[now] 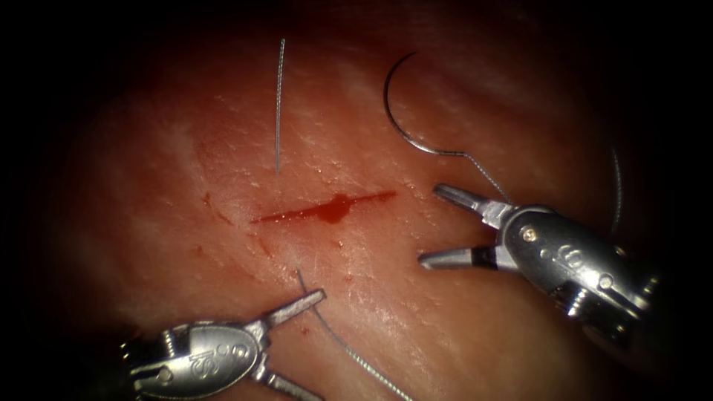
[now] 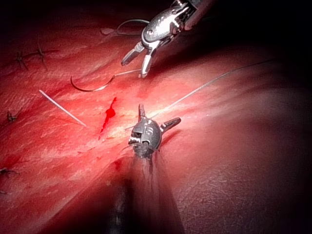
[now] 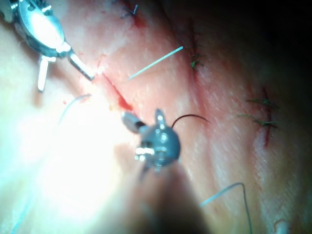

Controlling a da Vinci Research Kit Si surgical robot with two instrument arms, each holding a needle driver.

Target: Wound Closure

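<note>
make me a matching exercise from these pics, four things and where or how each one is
1. needle
2. right tool
3. left tool
4. red fluid

A. pooled in the cut
B. jaws open, holding nothing, at the cut's right end
C. lying free on the tissue, above the cut's right end
D. jaws open, holding nothing, below the cut, beside a thread

Pairs: 1-C, 2-B, 3-D, 4-A

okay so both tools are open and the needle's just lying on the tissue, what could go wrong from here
The needle lies loose on the tissue, above and right of the cut; a grab by the open right tool might catch its thread instead.

The open left tool sits beside a thread strand and could snag it.
</note>
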